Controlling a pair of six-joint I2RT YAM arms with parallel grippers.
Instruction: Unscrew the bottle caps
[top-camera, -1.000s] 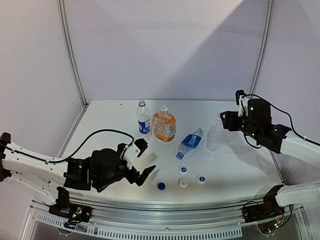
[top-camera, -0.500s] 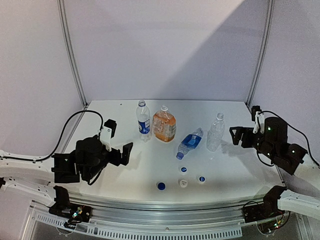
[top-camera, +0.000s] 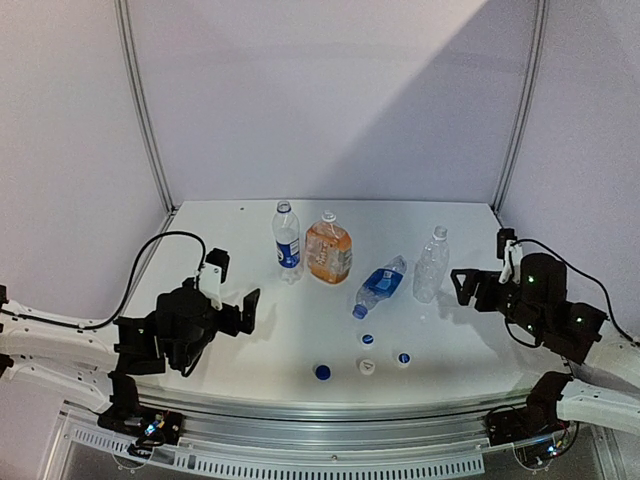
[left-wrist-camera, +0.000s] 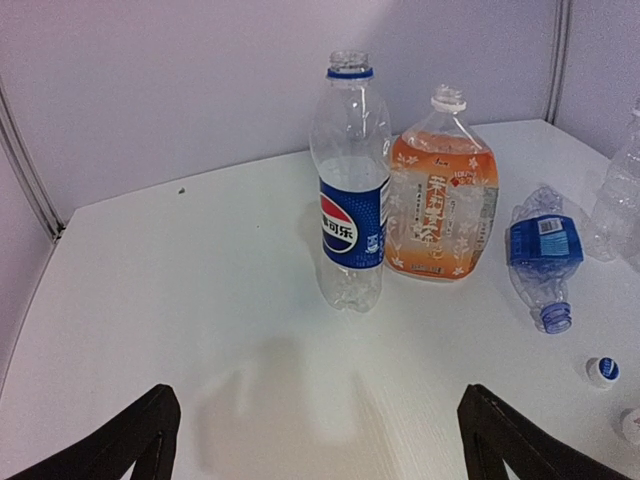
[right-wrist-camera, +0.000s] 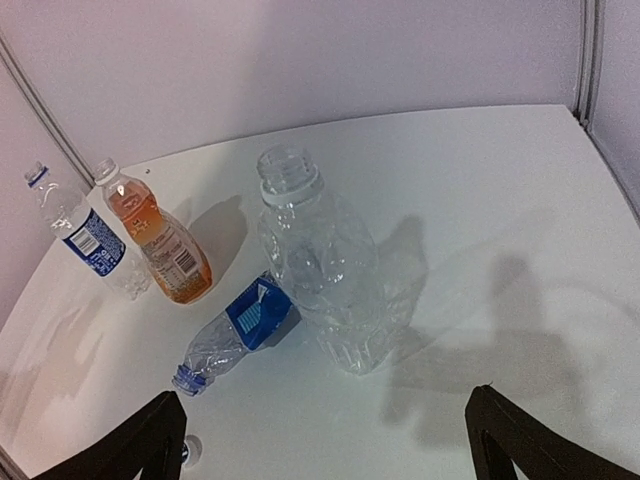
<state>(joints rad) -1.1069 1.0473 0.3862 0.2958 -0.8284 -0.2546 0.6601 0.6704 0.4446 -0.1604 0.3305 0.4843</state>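
Note:
Three bottles stand uncapped, their necks open. The Pepsi bottle (top-camera: 287, 240) (left-wrist-camera: 350, 200) and the orange bottle (top-camera: 328, 248) (left-wrist-camera: 440, 210) stand upright at the back. The blue-labelled bottle (top-camera: 380, 285) (right-wrist-camera: 240, 330) lies on its side, and the plain clear bottle (top-camera: 431, 265) (right-wrist-camera: 330, 270) stands to its right. Several bottle caps lie loose in front: a blue one (top-camera: 322, 372), a white one (top-camera: 367, 367), and two more (top-camera: 367, 339) (top-camera: 403, 357). My left gripper (top-camera: 235, 288) (left-wrist-camera: 320, 440) is open and empty, left of the bottles. My right gripper (top-camera: 480, 262) (right-wrist-camera: 325, 440) is open and empty, right of the clear bottle.
The white table (top-camera: 240, 340) ends in a metal rail along the near edge. Purple walls with grey posts (top-camera: 145, 110) close the back and sides. A black cable (top-camera: 160, 250) loops over the left arm.
My left gripper has drawn back from beside the caps to the left side. My right gripper has pulled away from the clear bottle's neck toward the near edge and opened wide. The bottle stays upright.

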